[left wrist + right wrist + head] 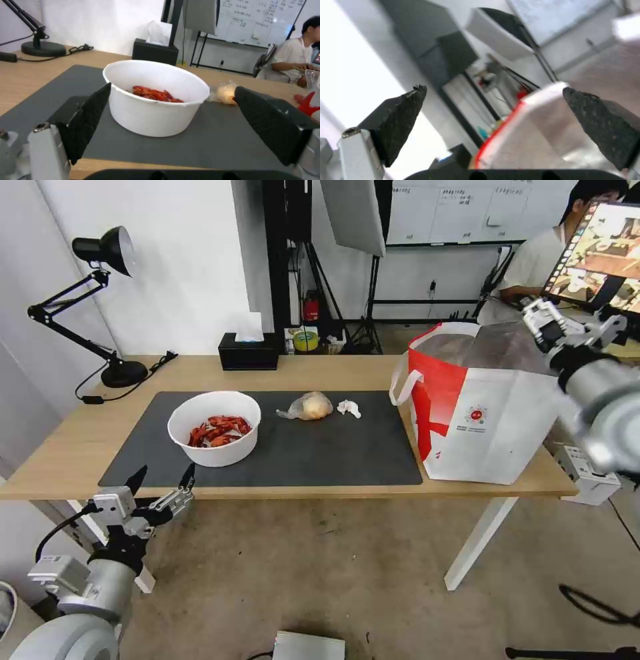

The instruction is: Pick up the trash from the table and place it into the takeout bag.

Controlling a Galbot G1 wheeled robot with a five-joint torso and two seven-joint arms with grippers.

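Left gripper (163, 479): spread wide, empty — off the table's (333, 370) front edge
Right gripper (493, 115): spread, empty, over the takeout bag (487, 407)
Bowl (213, 428): crayfish inside, mat's (320, 453) left half
Bagged lump (308, 407), tissue (349, 409): mat's back edge

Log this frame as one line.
left gripper: open, off table's near edge facing crayfish bowl | right gripper: open, over takeout bag | bagged lump, tissue on mat

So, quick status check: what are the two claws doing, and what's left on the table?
Left gripper open, low before the table edge, facing the crayfish bowl. Right gripper open above the takeout bag. Bowl, bagged lump, tissue on mat. Nothing blocking.
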